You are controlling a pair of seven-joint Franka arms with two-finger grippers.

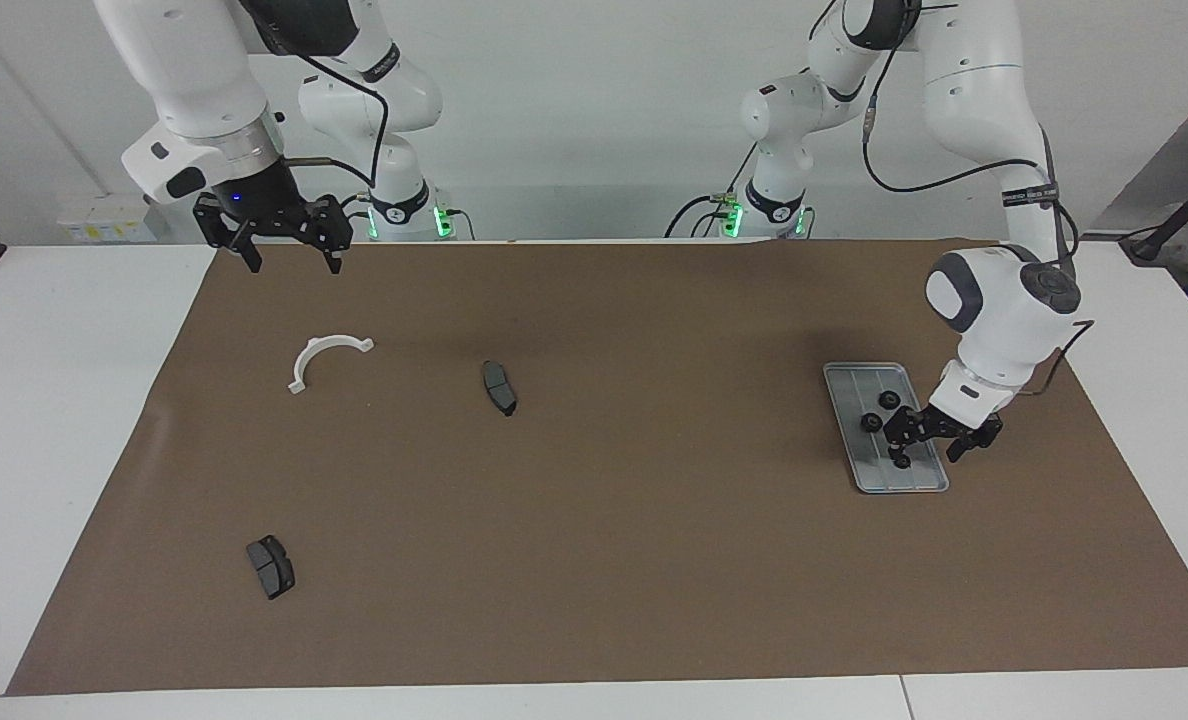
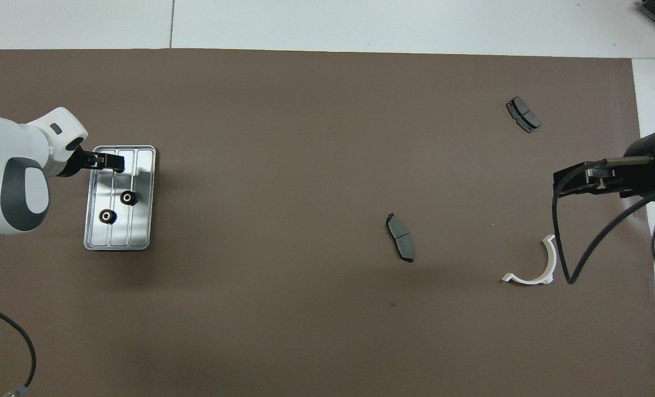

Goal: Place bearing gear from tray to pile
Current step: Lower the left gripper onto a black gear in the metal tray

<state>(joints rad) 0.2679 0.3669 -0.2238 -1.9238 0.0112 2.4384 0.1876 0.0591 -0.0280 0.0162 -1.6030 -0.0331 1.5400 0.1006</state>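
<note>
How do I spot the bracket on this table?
On the brown mat, go to the right arm's end, away from the tray under the open left gripper. There, by the waiting open right gripper, the bracket lies nearer the robots than both pads. It alone is a white half-ring; the pads are dark grey.

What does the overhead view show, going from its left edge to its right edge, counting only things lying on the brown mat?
Tray holding three bearing gears → dark grey pad near the mat's middle → white half-ring bracket. The second pad overlaps the bracket's span, so I leave it out.
</note>
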